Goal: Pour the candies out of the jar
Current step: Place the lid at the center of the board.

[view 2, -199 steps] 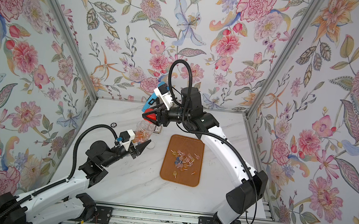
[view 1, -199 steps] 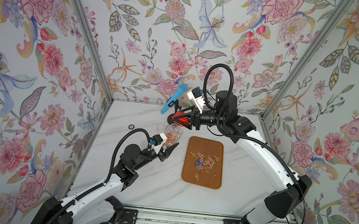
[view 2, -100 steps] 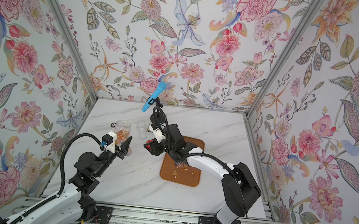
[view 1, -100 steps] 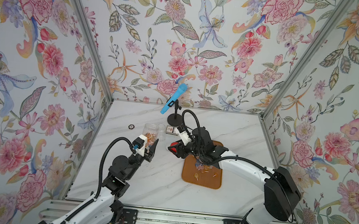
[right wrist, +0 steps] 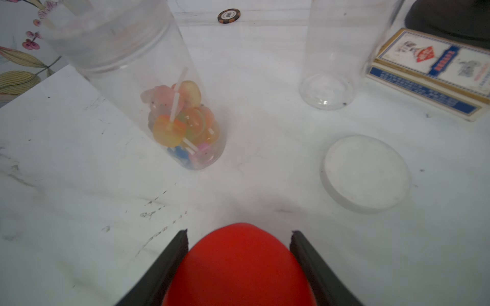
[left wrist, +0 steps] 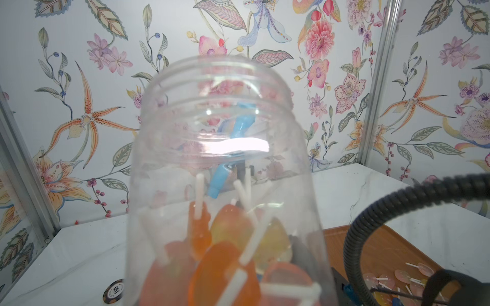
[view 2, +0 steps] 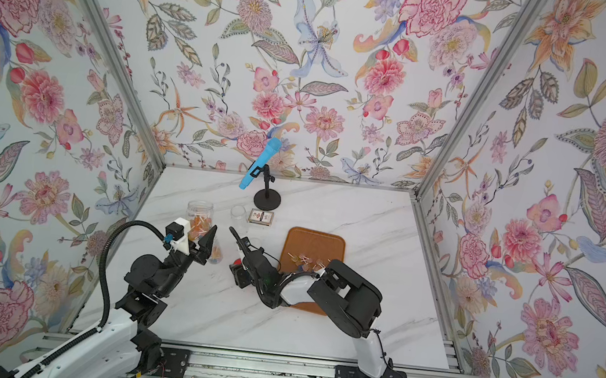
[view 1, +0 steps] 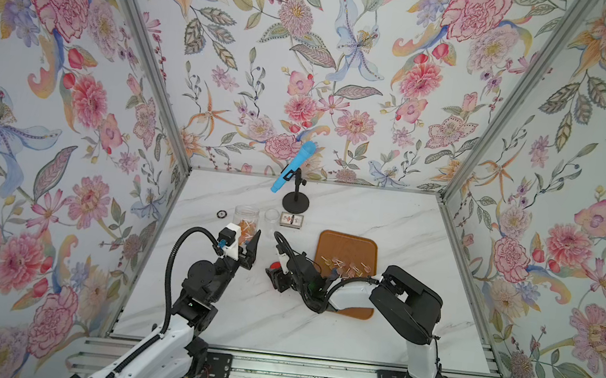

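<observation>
Nearest the robot, the right hand (right wrist: 238, 234) sits low over the white marble table (view 1: 374, 339) near its middle, both black fingers clamped on a red domed round lid (right wrist: 238, 267). The right arm (view 1: 349, 298) lies across the 6 o'clock end of the brown rounded-rectangle tray (view 1: 345, 244), which holds a scatter of small translucent lollipop candies (view 1: 347, 267). At 9 o'clock of that hand, the left hand (view 1: 249, 245) is about half open. With one finger against the wall, it reads as clamped on the tall clear plastic jar (left wrist: 220, 148), which is upright and open-mouthed with a clump of orange, yellow, pink and blue candies (right wrist: 183, 122) in its bottom. Whether its base touches the table I cannot tell. Toward 12 o'clock lie a flat white disc (right wrist: 366, 172), a small empty clear jar (view 1: 271, 215), a blue-and-white playing-card box (view 1: 291, 219), a dark round poker chip (view 1: 220, 214), then a blue microphone (view 1: 293, 171) on a black stand (view 1: 295, 202). The pour looks part done. The jar stands well apart from the tray with the right arm between, so tipping it here would likely drop candies on bare table, and carrying it across risks striking that arm. The smooth wall may twist in the grip, and crossed sticks could jam at the neck.
</observation>
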